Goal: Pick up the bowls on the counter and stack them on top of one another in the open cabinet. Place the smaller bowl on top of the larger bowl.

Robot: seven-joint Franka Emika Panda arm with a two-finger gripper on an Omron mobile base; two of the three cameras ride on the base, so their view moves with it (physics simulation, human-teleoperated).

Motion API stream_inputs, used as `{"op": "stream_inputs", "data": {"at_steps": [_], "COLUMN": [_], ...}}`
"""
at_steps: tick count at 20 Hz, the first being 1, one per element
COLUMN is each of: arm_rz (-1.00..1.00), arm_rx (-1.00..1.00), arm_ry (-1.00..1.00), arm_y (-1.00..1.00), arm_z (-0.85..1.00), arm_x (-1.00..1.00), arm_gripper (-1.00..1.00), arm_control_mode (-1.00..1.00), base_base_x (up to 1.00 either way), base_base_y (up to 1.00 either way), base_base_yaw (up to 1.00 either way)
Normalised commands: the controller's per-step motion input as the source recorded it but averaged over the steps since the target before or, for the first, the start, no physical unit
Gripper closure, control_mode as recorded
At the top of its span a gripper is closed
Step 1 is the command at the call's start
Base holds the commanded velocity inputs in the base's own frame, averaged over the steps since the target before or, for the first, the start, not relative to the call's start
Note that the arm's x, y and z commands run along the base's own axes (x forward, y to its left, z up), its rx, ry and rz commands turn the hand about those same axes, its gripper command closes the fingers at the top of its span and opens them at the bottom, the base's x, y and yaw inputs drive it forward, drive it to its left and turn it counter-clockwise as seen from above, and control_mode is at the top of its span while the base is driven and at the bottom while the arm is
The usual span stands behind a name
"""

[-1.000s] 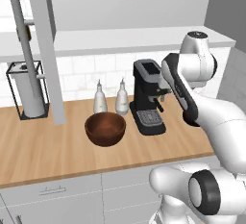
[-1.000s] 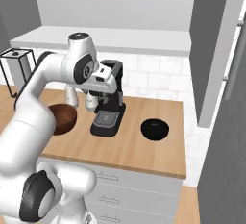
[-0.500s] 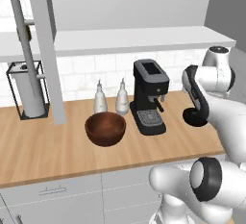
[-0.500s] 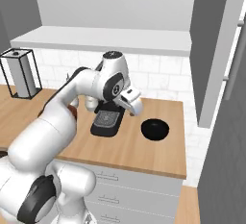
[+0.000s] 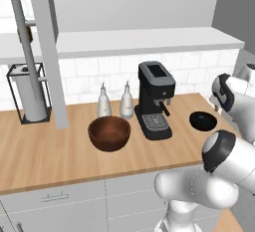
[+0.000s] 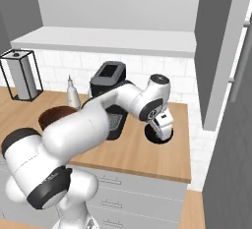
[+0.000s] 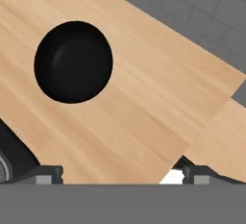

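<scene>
Right now the claw (image 6: 165,127) is hanging over the right end of the bench (image 5: 50,156), just above a small black bowl (image 5: 203,121) that is sitting on the wood to the right of the black coffee machine (image 5: 155,99). Seen from the hand camera, the black bowl (image 7: 73,62) is lying upper left of centre on the bench (image 7: 144,103), well away from the two finger tips (image 7: 48,174) that are poking up at the bottom corners. They are standing far apart with nothing between them, so the claw is spread wide and gripping nothing.

From the right base camera the black bowl (image 6: 158,133) is partly hiding behind the hand, close to the bench's (image 6: 147,157) right end.

Over to the left of the coffee machine, the reddish-brown wooden bowl (image 5: 109,133) is resting upright on the bench, in front of two white bottles (image 5: 114,101) that are standing side by side against the tiled wall. It is clearly wider than the black bowl, and the two are sitting well apart with the machine between them. Above, the open cabinet (image 5: 124,42) is showing its thick white bottom board and grey inside, its grey door panel (image 5: 50,52) hanging down toward the bench at the left.
</scene>
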Motion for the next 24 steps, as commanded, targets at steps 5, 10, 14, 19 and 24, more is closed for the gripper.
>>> {"op": "stream_inputs", "data": {"at_steps": [5,10,14,19,24], "arm_rz": [-0.07,0.0,0.0,0.0,0.0], "arm_rx": [0.03,-0.06,-0.01,-0.01,0.0], "arm_ry": [0.02,-0.05,0.0,0.01,0.0], "arm_y": [-0.07,0.0,0.0,0.0,-0.04], "arm_z": [-0.2,-0.34,-0.38,-0.45,-0.39], "arm_x": [0.19,0.27,0.14,0.19,0.22], "arm_gripper": [-1.0,-1.0,-1.0,-1.0,-1.0], "arm_control_mode": [-1.0,-1.0,-1.0,-1.0,-1.0], "base_base_x": [0.0,0.0,0.0,0.0,0.0], "base_base_y": [0.0,0.0,0.0,0.0,0.0], "base_base_yaw": [0.0,0.0,0.0,0.0,0.0]}}
